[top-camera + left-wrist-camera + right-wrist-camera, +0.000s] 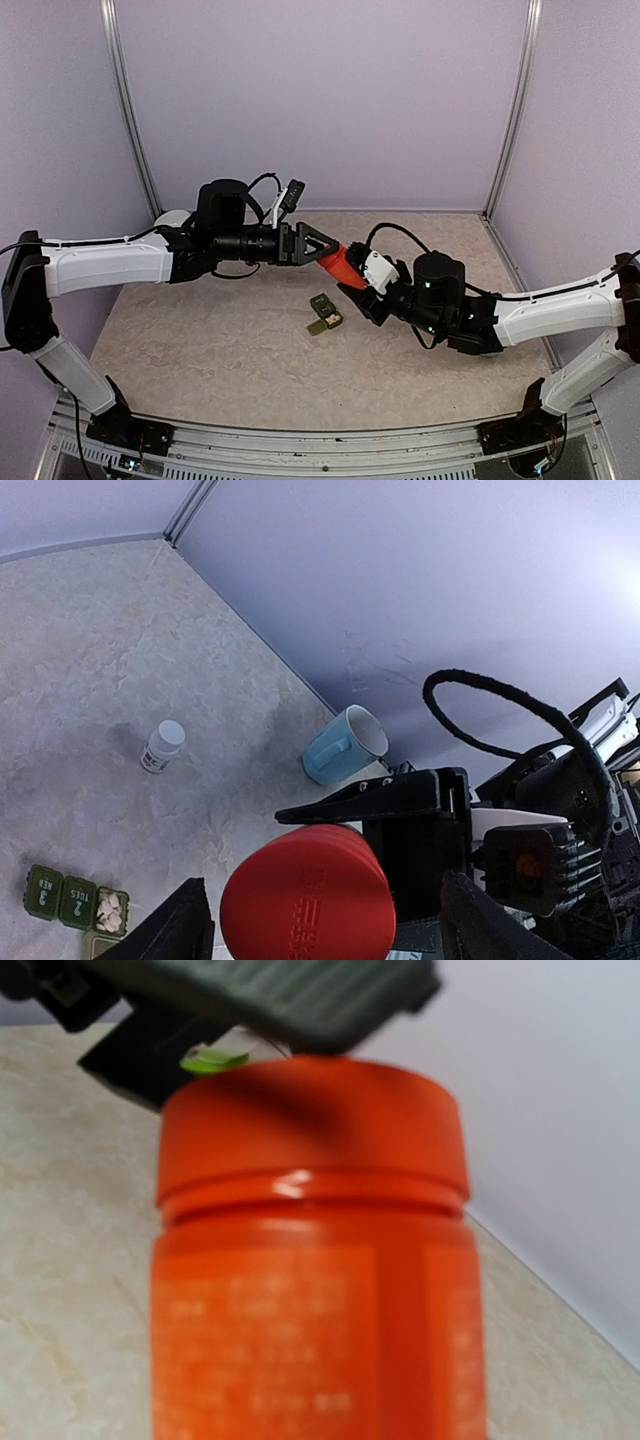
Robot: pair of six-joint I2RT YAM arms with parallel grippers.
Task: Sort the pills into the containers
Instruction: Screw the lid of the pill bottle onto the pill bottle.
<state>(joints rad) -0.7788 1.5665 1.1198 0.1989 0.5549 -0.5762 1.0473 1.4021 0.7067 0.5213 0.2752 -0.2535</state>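
Note:
My right gripper (360, 273) is shut on an orange pill bottle (340, 263) (315, 1290) and holds it above the table, cap toward the left arm. The bottle's red cap (308, 895) sits between the fingers of my left gripper (326, 250) (320, 892), which stands open around it with a gap on each side. One dark finger (270, 995) of the left gripper lies across the top of the right wrist view. The containers (323, 313) (70, 900), a dark green strip, lie on the table below. One compartment is open, with white pills (110, 912) inside.
A pale blue mug (345, 745) stands upright near the right wall. A small white-capped bottle (160, 746) stands upright on the marbled table (220, 350). Something white and round (172, 218) shows behind the left arm. Walls close the back and both sides.

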